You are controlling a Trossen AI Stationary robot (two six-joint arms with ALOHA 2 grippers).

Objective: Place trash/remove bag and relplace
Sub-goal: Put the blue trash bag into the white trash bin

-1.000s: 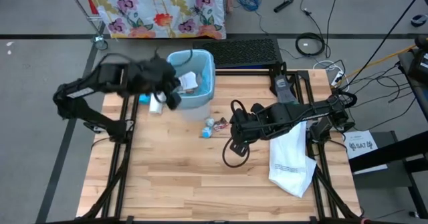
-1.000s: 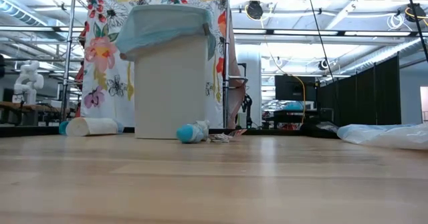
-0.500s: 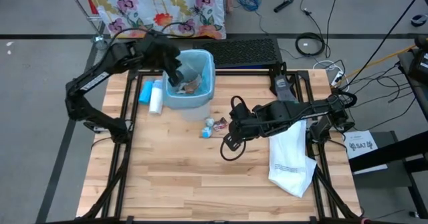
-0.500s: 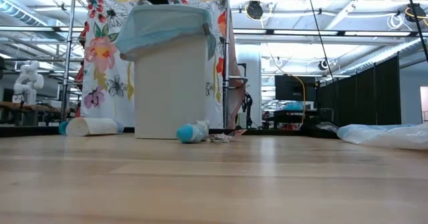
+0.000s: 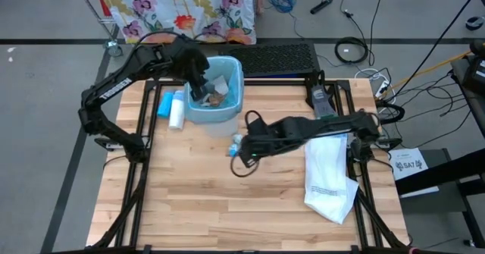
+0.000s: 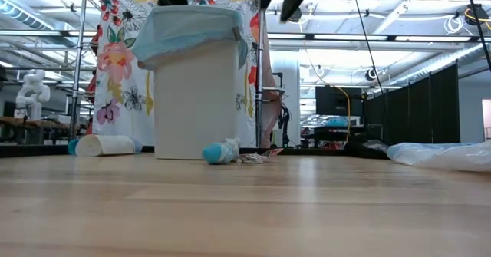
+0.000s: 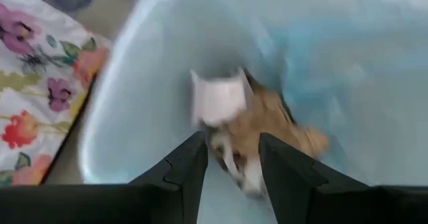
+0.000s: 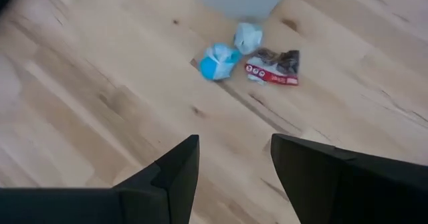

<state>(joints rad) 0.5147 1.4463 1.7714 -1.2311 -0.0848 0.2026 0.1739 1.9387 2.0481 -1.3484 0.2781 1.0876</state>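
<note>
The bin (image 5: 216,95), lined with the light-blue bag (image 6: 184,31), stands at the table's far left. My left gripper (image 7: 231,144) hangs open over its mouth. A white scrap (image 7: 217,100) is loose beyond the fingertips, above brown trash (image 7: 274,127) lying in the bag. My right gripper (image 8: 234,144) is open above the bare table, just short of three scraps lying in front of the bin: a light-blue one (image 8: 215,62), a pale one (image 8: 247,37) and a red-and-dark wrapper (image 8: 273,67). The white replacement bag (image 5: 330,174) lies flat at the table's right.
A blue cylinder (image 5: 174,110) and a white one lie on their sides to the left of the bin. A flowered cloth (image 5: 182,7) hangs behind the table. Bare wood stretches across the table's middle and near side.
My left gripper has swung from beside the bin's left side, over the cylinders, toward the table's far edge and down, and now stays above the bin's mouth. My right gripper has gone toward the table's left edge and down, nearing the scraps in front of the bin.
</note>
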